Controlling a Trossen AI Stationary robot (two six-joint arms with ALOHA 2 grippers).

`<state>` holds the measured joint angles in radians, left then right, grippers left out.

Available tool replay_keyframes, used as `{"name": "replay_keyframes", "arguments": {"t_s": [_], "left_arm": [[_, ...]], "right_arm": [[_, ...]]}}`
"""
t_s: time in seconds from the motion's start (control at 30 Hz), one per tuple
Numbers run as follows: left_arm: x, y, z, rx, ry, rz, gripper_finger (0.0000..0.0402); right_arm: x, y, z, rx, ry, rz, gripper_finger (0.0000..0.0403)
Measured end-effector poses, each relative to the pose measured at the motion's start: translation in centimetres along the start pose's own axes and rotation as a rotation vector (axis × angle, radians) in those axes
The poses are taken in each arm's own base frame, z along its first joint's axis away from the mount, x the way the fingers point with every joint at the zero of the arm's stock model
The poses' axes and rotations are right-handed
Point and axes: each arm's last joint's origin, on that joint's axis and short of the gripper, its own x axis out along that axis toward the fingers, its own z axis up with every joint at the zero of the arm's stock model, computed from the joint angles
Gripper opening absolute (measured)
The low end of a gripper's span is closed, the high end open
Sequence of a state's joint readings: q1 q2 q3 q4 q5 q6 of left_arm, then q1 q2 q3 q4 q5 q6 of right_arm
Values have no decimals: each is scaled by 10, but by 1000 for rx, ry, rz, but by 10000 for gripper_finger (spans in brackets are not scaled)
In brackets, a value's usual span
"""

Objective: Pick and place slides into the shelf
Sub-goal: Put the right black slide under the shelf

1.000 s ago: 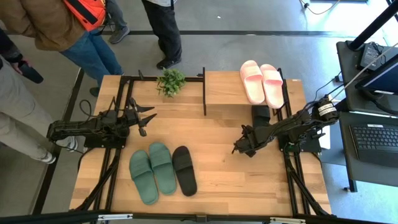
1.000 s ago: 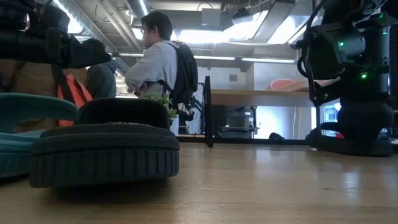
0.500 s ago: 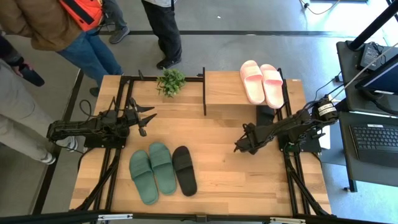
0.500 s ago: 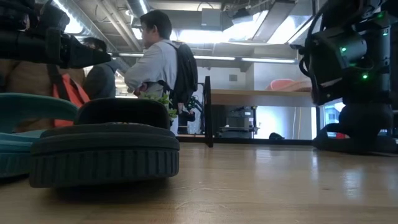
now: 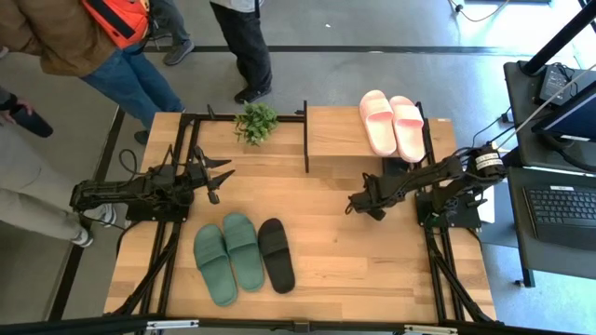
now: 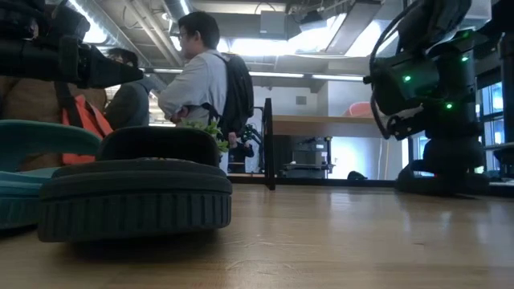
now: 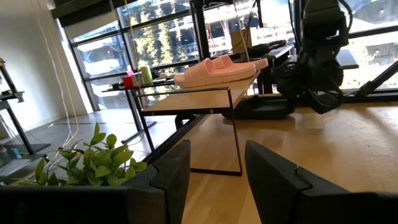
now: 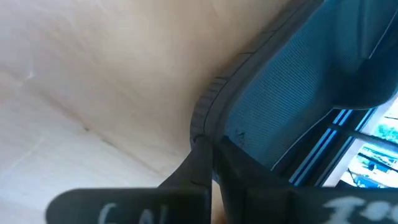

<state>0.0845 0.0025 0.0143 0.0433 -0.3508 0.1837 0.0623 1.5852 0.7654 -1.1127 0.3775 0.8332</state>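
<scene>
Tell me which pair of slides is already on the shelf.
The pink pair: it lies on the shelf top. The green pair and a black slide lie on the table, nearer the front edge.

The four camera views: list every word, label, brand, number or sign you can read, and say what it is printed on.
No text can be read in any view.
White marks on the right gripper in its own wrist view: too blurred to read.
Keyboard at the edge of the high view: keys too small to read.
Pink slides, green slides, black slide and shelf: no lettering visible.
</scene>
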Motion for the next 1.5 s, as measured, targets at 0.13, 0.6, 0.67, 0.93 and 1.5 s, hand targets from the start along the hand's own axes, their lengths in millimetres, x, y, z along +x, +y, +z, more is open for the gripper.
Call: {"name": "replay_keyframes", "arguments": {"t_s": [0.13,0.6,0.67,0.93,1.5], "left_arm": [[0,0,0,0,0,0,145],[0,0,0,0,0,0,145],[0,0,0,0,0,0,145],[0,0,0,0,0,0,145],[0,0,0,0,0,0,145]], "right_arm": [[4,-6,6,-15,20,2,11],[15,-24,21,-125,85,15,10],[16,-26,22,-148,90,17,10],[17,-29,24,-219,101,26,10],[17,-29,24,-257,106,36,23]]}}
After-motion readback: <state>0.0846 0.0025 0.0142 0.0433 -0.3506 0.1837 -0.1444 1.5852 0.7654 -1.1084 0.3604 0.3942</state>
